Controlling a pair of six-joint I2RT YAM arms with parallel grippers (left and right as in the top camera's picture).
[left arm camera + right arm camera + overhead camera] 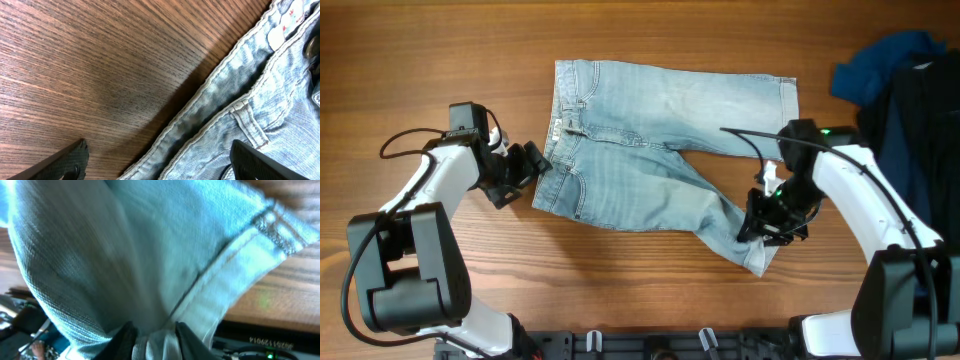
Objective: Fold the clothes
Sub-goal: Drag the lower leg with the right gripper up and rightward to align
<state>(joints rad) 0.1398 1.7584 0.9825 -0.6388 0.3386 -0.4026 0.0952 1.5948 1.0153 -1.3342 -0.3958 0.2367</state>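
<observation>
The light blue jeans (650, 150) lie flat mid-table, waistband to the left. One leg runs right; the other slants toward the front right. My left gripper (532, 165) stands open at the waistband's left edge. In the left wrist view its fingers straddle the stitched waistband (220, 115), one finger (70, 161) over bare wood, the other finger (252, 162) over denim. My right gripper (760, 228) sits at the cuff end of the slanted leg. In the right wrist view this gripper (155, 336) has bunched denim (150, 255) pinched between its dark fingers, and the hemmed cuff (272, 227) hangs beyond.
A dark blue garment (880, 65) and a black garment (920, 120) are piled at the table's right edge, close behind the right arm. Bare wooden table (440, 60) surrounds the jeans. A black rail (650, 345) runs along the front edge.
</observation>
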